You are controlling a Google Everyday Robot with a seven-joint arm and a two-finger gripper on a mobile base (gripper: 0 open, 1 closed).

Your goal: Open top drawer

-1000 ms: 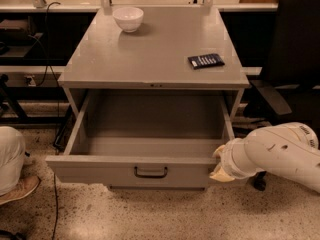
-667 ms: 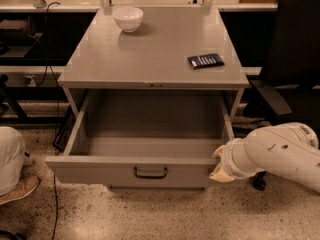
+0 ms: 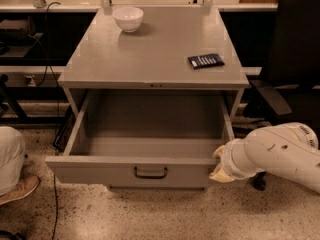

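Gripper [image 3: 219, 165] at right front corner of top drawer [image 3: 125, 171]; bowl [image 3: 128, 18] on cabinet top [image 3: 155, 54] behind.

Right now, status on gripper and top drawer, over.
Gripper at front right corner of the wide grey top drawer. Drawer pulled far out. White bowl, flat black device on cabinet top, not obstructing.

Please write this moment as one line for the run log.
top drawer: pulled far out | hand: at its front right corner | cabinet top: white bowl
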